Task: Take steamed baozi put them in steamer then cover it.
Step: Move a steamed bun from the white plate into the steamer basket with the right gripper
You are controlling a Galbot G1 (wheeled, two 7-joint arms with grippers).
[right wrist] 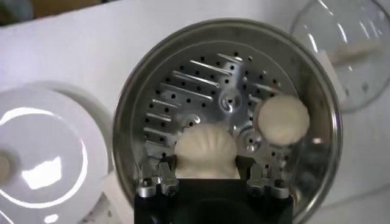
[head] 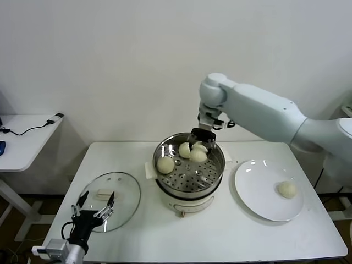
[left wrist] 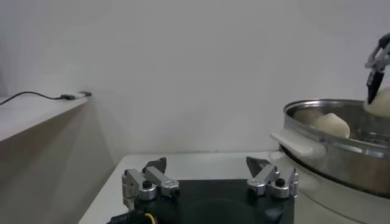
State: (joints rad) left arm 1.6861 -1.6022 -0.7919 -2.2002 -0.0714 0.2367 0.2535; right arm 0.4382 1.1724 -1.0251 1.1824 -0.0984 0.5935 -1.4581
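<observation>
My right gripper (head: 198, 144) hangs over the back of the steel steamer (head: 163, 147), shut on a cream-white baozi (head: 198, 155). The right wrist view shows that baozi (right wrist: 206, 151) pinched between the two fingers (right wrist: 168, 165), just above the perforated floor of the steamer (right wrist: 183, 79). Two more baozi (head: 165, 164) (head: 184, 149) lie in the basket, and one baozi (head: 286, 188) rests on the white plate (head: 258, 192). The glass cover (head: 124, 192) lies flat at the table's front left. My left gripper (head: 92, 207) is parked open above the cover's near edge, with nothing in it.
The steamer sits on a white cooker base (head: 187, 204) with side handles (left wrist: 295, 143) at mid-table. A side table (head: 22, 137) with a cable stands to the left. A wall rises close behind the table.
</observation>
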